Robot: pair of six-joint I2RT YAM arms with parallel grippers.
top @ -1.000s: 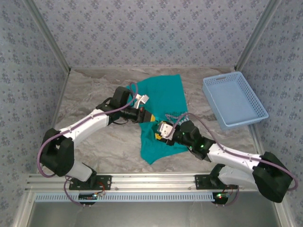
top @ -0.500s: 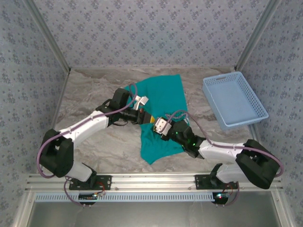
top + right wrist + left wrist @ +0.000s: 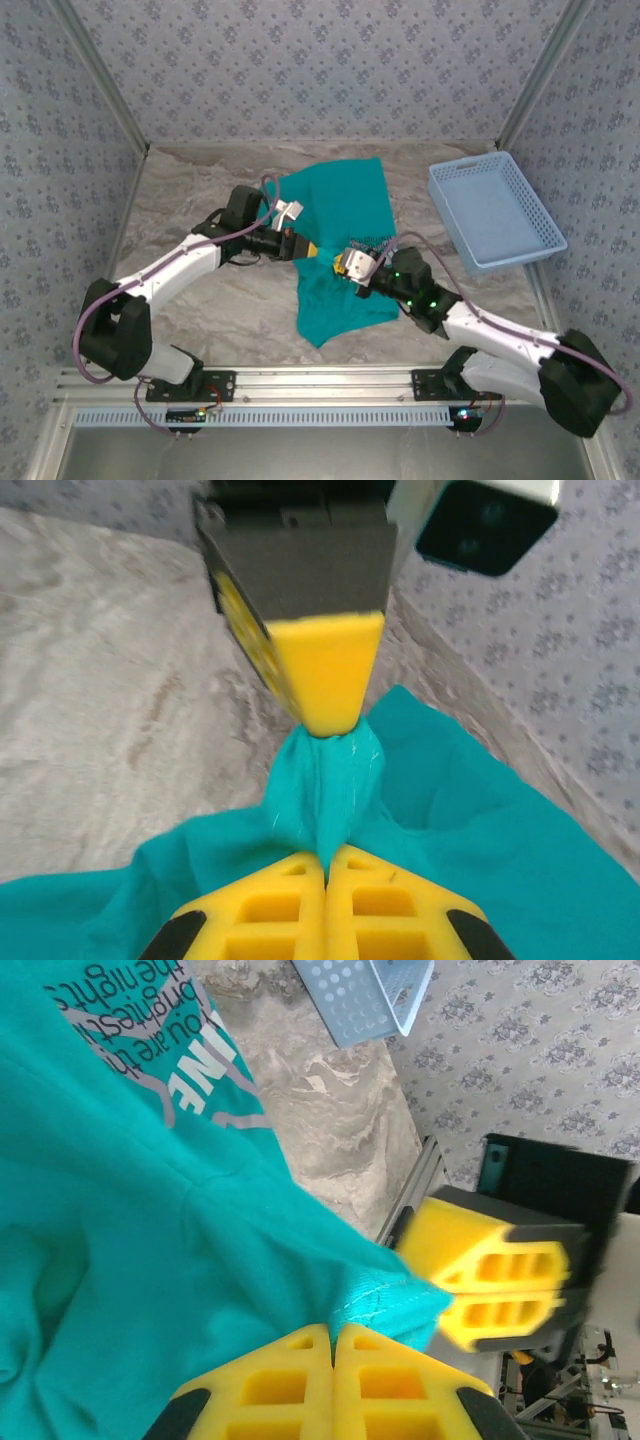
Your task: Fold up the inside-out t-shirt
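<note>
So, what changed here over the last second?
The right tool edged toward the left tool and closed on the bunched edge of the t-shirt right beside it. The left tool stayed shut on that same cloth. The basket and the rest of the shirt kept their places.

In the left wrist view the right tool (image 3: 455,1293) is blurred, and the top edge cuts off the grey lettering (image 3: 160,1050) on the t-shirt (image 3: 120,1220) and the blue mesh basket (image 3: 365,995) — the words cannot be read whole. In the right wrist view the left tool (image 3: 325,715) is blurred.
</note>
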